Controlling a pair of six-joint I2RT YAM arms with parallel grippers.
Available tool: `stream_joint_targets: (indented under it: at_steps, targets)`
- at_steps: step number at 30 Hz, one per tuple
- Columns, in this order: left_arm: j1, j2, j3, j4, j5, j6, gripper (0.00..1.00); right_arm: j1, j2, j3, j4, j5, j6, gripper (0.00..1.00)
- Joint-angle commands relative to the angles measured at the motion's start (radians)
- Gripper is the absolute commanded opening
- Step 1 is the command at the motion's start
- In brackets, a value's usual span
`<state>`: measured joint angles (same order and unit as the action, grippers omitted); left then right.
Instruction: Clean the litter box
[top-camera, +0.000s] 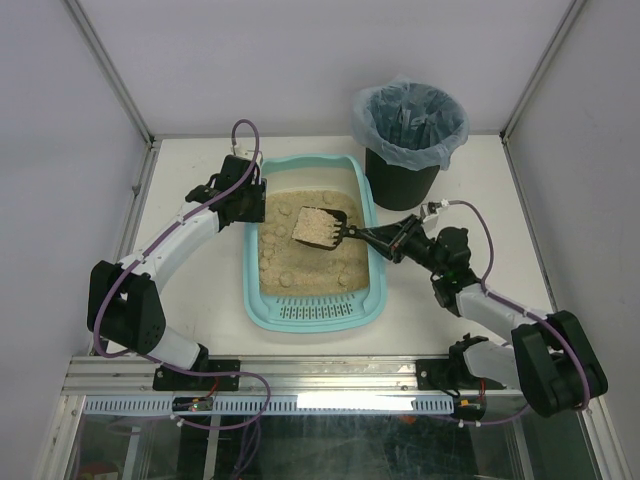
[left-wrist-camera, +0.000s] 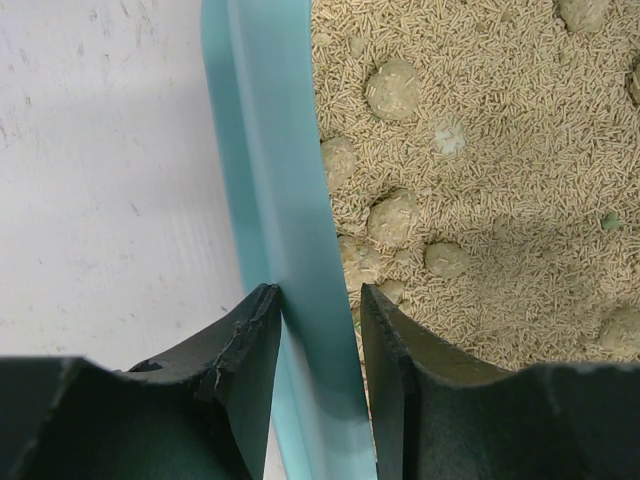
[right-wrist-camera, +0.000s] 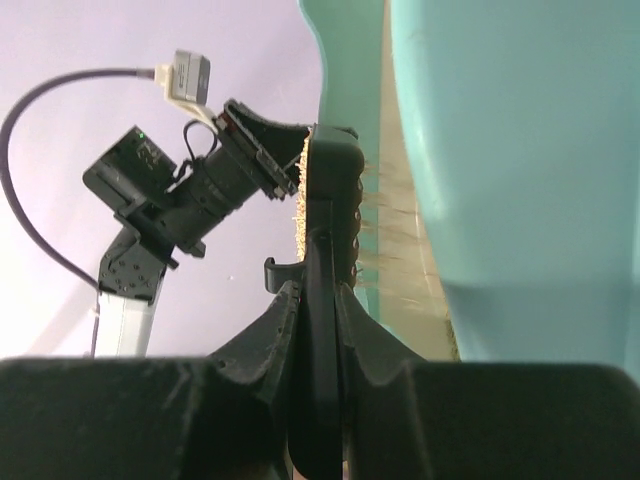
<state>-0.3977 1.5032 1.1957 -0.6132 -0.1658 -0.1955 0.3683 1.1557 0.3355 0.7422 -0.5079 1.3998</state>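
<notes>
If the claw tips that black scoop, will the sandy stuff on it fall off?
Probably. The beige sandy litter heaped on the small black slotted scoop looks loose and grainy, so it should slide off. Grains seem to be falling through its slots. The round clumps likely hold together.

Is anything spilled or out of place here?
Nothing stands out. The litter box sits flat, its litter inside; the loaded scoop in the right gripper hangs over it, the left gripper pinches the box's rim, and the bin stands upright.
</notes>
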Motion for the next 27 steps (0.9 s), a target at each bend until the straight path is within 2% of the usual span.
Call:
stream_joint_targets:
  at_steps: [1,3,6,9,11,13,15,17,18,20,22,24,25,27]
  targets:
    - [-0.013,-0.006,0.001,0.029,0.061,-0.001,0.38,-0.005,-0.003,0.059,0.100,-0.054,0.001,0.00]
    - [-0.013,-0.005,0.005,0.029,0.064,-0.002,0.38,-0.006,0.015,0.049,0.188,-0.077,0.043,0.00]
    - [-0.013,-0.004,0.002,0.029,0.066,-0.001,0.37,-0.051,-0.023,-0.002,0.118,-0.005,0.072,0.00]
    - [-0.013,-0.011,0.001,0.029,0.056,-0.001,0.38,-0.014,0.021,0.065,0.152,-0.110,0.018,0.00]
    - [-0.014,-0.010,0.004,0.029,0.056,-0.002,0.37,-0.030,0.013,0.023,0.206,-0.064,0.082,0.00]
    - [-0.014,-0.008,0.002,0.030,0.060,-0.002,0.38,-0.063,-0.023,-0.016,0.146,-0.015,0.096,0.00]
    - [-0.014,-0.008,-0.001,0.029,0.059,-0.002,0.38,-0.041,-0.005,0.038,0.116,-0.088,0.027,0.00]
    - [-0.014,-0.007,0.003,0.029,0.057,-0.001,0.38,-0.019,0.020,0.062,0.184,-0.133,0.033,0.00]
    - [-0.013,-0.006,0.004,0.029,0.058,-0.002,0.38,-0.031,0.008,0.032,0.206,-0.094,0.068,0.00]
    - [-0.013,-0.003,0.001,0.029,0.063,-0.001,0.37,-0.081,-0.033,-0.024,0.132,-0.024,0.102,0.00]
    - [-0.013,-0.006,-0.002,0.029,0.057,-0.002,0.37,-0.068,-0.029,0.028,0.101,-0.077,0.038,0.00]
    - [-0.013,-0.006,0.001,0.029,0.052,-0.001,0.38,-0.042,0.008,0.069,0.167,-0.158,0.011,0.00]
    - [-0.013,-0.005,0.003,0.030,0.054,-0.001,0.37,-0.053,0.003,0.041,0.195,-0.137,0.056,0.00]
    - [-0.013,-0.001,0.003,0.029,0.061,0.000,0.37,-0.097,-0.041,-0.013,0.116,-0.048,0.092,0.00]
